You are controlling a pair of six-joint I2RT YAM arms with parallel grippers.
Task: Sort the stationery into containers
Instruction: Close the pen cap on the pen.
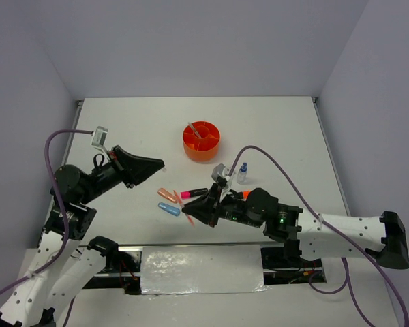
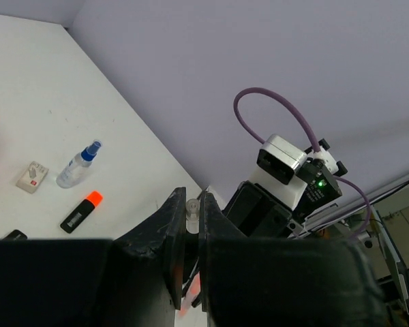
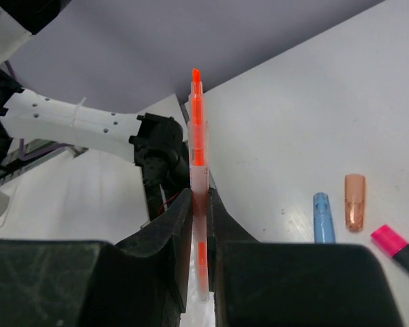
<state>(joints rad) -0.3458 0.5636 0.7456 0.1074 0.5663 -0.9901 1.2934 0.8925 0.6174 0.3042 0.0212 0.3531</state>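
Left tool (image 1: 158, 163): one, jaws narrow; hold undetermined. Capsules: two, orange capsule (image 1: 165, 193), blue capsule (image 1: 169, 209), lay on worktop (image 1: 123, 129). Right tool (image 3: 200, 201): one, gripped thin orange pen (image 3: 198, 136). Highlighters: two, pink-ended highlighter (image 1: 196, 193), orange-ended highlighter (image 2: 81, 212). Tub (image 1: 202, 152): one, far, held grey pen (image 1: 192, 129). Eraser (image 2: 33, 177), bottle (image 2: 77, 165): one each.

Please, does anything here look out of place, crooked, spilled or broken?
Nothing looks spilled or broken. One small oddity: the grey pen in the orange tub lies slanted, its end poking past the rim. The right gripper holds the orange pen in line with its fingers.
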